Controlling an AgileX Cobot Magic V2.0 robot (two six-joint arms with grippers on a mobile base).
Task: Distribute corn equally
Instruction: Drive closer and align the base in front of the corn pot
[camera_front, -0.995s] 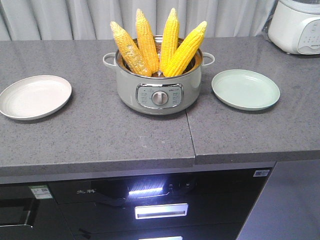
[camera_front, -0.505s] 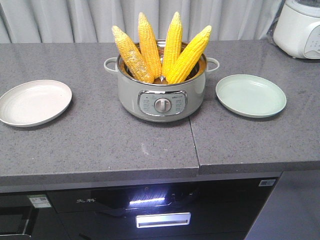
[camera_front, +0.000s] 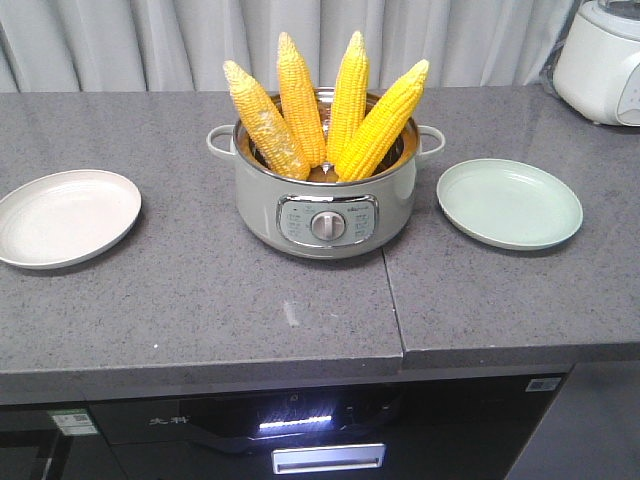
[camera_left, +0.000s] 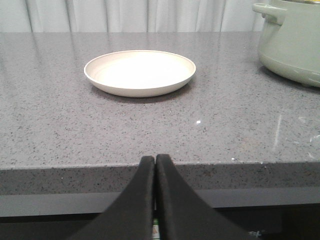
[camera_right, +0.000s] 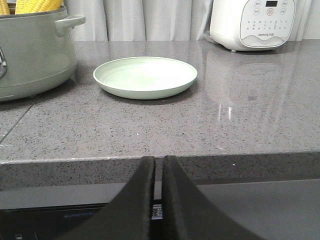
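Exterior front-facing: four corn (camera_front: 300, 100) standing in pot (camera_front: 258, 200).

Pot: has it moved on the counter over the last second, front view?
No. The pot still sits over the counter seam, between the white plate and green plate; the whole scene shifted together, so the camera moved.

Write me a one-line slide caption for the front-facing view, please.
Four corn cobs stand in a pot on a grey counter, between an empty cream plate and an empty green plate.
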